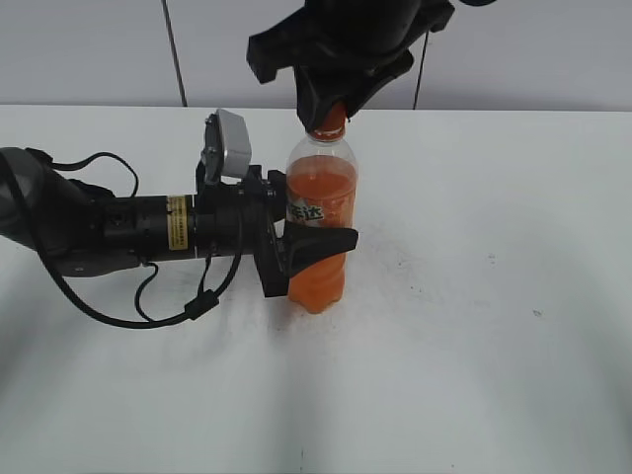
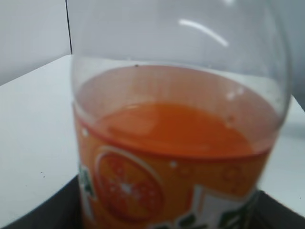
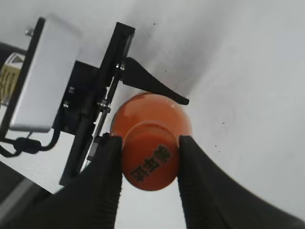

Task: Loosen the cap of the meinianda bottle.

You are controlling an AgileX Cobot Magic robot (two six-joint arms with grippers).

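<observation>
Meinianda bottle (image 1: 322, 222) upright on white table (image 1: 494, 326), at the centre in exterior view, orange drink filling to about shoulder height, clear dome above the liquid line. Label with dark characters visible at mid-body, partly hidden by black gripper parts.

Left gripper (image 1: 321, 244) reaching in horizontally from the left, clamped around the bottle's waist. 1 black finger (image 1: 331, 243) wrapping across the front of the body, touching the plastic. Silver camera housing (image 1: 228, 144) tilted above the wrist, cables looping below the arm.

Left wrist view: filled almost edge to edge by the bottle (image 2: 176, 143). Liquid surface, orange label with a sliced-orange graphic, dark gripper parts at the 2 lower corners. Fingertips themselves out of frame here.

Right gripper (image 1: 330, 117) coming down from above, closed on the cap (image 1: 329, 126). Only a sliver of orange cap and neck ring showing under the black fingers in exterior view.

Right wrist view, looking down the bottle's axis: cap (image 3: 150, 162) round, orange, dark printed characters on top. 2 black fingers (image 3: 107, 186) pressed against opposite sides of the cap, left and right in frame, both touching. Right gripper (image 3: 150, 164) therefore pinching the cap. Bottle shoulder (image 3: 159, 112) bulging beyond the cap, left gripper's finger (image 3: 157, 83) curving past its far side, mounting plate and silver housing (image 3: 40, 78) at left.

Whether the cap is turned at all: cannot tell.
</observation>
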